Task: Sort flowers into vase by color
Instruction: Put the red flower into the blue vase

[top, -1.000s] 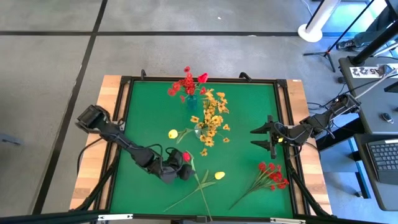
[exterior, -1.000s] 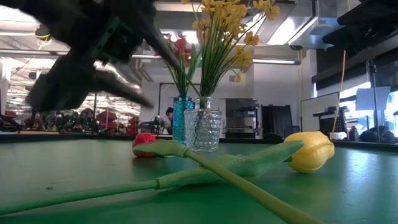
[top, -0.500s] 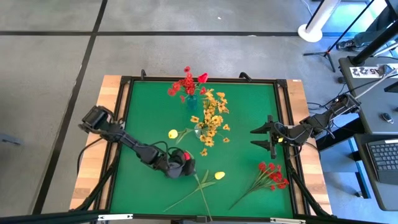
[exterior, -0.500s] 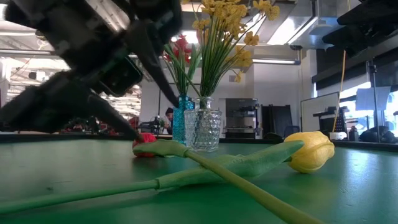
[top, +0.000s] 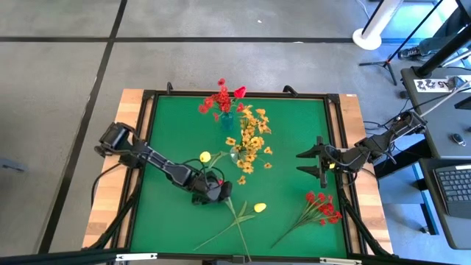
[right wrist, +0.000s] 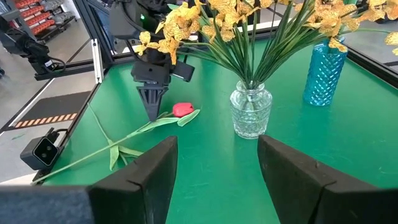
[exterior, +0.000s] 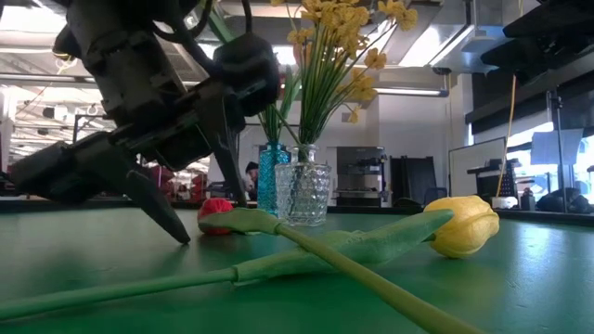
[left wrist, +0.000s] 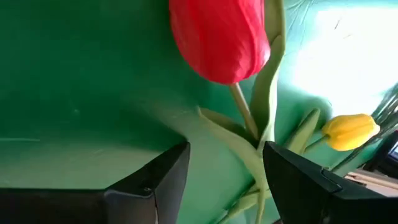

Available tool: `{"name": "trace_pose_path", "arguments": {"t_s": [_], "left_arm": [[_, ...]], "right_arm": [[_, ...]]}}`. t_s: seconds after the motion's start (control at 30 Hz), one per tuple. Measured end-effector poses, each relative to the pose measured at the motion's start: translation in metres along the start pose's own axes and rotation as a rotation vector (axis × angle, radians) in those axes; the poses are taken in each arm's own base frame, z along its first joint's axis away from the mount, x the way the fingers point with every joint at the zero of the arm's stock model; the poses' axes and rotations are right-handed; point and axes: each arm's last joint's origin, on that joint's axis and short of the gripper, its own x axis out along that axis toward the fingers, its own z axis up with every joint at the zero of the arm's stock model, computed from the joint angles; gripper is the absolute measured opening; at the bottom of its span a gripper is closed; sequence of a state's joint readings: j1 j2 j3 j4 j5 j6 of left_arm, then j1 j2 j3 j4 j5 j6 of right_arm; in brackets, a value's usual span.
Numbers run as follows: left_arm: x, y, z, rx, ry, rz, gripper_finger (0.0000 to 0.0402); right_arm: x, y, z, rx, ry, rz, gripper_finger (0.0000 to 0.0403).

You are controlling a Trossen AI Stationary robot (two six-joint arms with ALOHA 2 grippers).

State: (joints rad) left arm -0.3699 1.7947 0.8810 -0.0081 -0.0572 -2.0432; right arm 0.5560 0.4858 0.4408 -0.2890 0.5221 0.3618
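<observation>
The left gripper [top: 213, 188] is hovering open, empty, over the red tulip [left wrist: 219, 38], lying at the desk's [top: 287, 132] 6 o'clock; only the left wrist view is showing the stem between its fingers [left wrist: 155, 183]. The right gripper [top: 309, 162] is waiting open at 3 o'clock.

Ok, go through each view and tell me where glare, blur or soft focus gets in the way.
Left wrist view: a bright glare patch washes out the green mat beside the red tulip, and the tool's fingers are soft. Low view: the left tool and the near stems are blurred, the yellow tulip sharper. Right wrist view: its own fingers are out of focus. High view: evenly lit.
</observation>
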Motion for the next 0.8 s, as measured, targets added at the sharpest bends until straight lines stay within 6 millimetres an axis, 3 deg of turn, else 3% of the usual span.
{"name": "trace_pose_path", "arguments": {"t_s": [0.23, 0.43, 0.63, 0.8], "left_arm": [[0.003, -0.004, 0.009, 0.029, -0.042, -0.017, 0.0202], [0.013, -0.003, 0.014, 0.048, -0.030, -0.011, 0.0176], [0.018, -0.003, 0.018, 0.109, -0.046, -0.016, 0.0124], [0.019, -0.001, 0.013, 0.162, -0.098, -0.045, 0.0046]], "right_arm": [[0.000, 0.000, 0.000, 0.000, 0.000, 0.001, 0.0220], [0.000, 0.000, 0.000, 0.000, -0.003, -0.007, 0.0220], [0.000, 0.000, 0.000, 0.000, -0.002, -0.008, 0.0220], [0.000, 0.000, 0.000, 0.000, -0.003, -0.008, 0.0220]]}}
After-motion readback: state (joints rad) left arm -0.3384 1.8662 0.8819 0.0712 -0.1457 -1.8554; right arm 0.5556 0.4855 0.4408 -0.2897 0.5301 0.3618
